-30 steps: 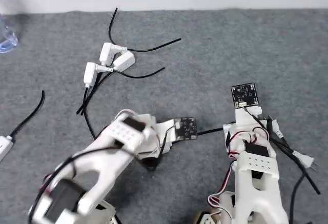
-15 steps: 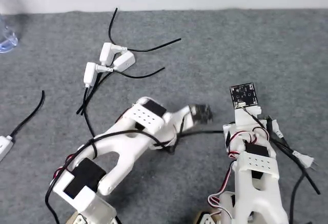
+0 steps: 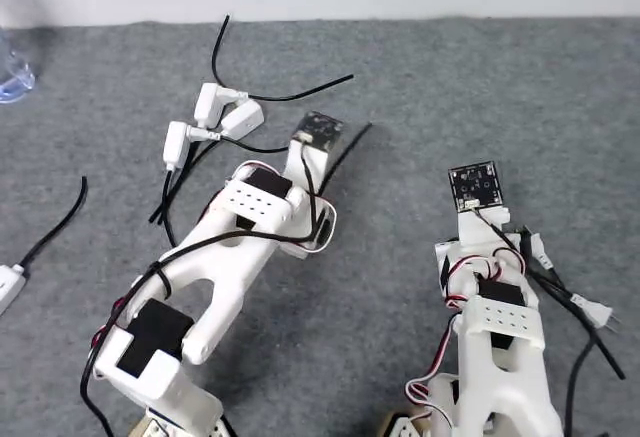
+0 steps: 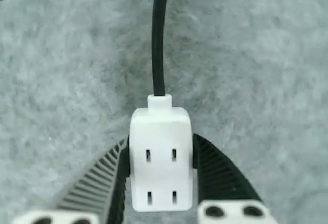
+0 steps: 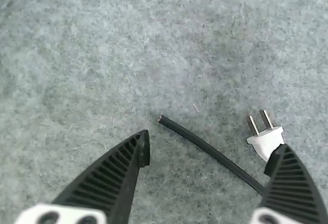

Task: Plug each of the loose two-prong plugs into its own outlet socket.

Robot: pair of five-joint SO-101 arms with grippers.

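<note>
Socket (image 4: 161, 157) is clamped in the left gripper (image 4: 161, 143). It's a white block with the black fingers (image 4: 110, 175) pressed on both long sides, held over the grey carpet (image 4: 266, 55). Four slots in two pairs face the wrist camera, all dark and open. Its black cord (image 4: 160, 39) leaves the far end and runs straight away across the carpet.

High view: the left arm (image 3: 245, 227) stretches diagonally toward mid-table, with the gripper hidden under the wrist. The socket's cord comes out from beneath the wrist toward the back right.

Just left of that wrist is the white cluster (image 3: 215, 117): three white cord-end pieces bunched together with black cords tangled through. Can't tell which are plugs and which are sockets, or whether any are mated.

Right gripper (image 5: 212, 143): fingers (image 5: 123, 167) are spread wide, low over the carpet. A two-prong plug (image 5: 265, 137), white, lies at the tip of one finger with its prongs pointing away from the gripper. Can't tell if it touches that finger. The loose cord (image 5: 205, 149), black with a cut end, lies between the fingers and runs off under the plug-side finger. Can't tell if it belongs to that plug.

High view: the right arm (image 3: 500, 327) is folded near the table's front right. The edge plug (image 3: 595, 309), white with prongs pointing outward, lies beside it among black leads. Can't tell if it's the one in the wrist view.

At the left edge there's a white piece (image 3: 8, 285) with a black lead. A clear bluish object (image 3: 12, 72) sits at the back left.
</note>
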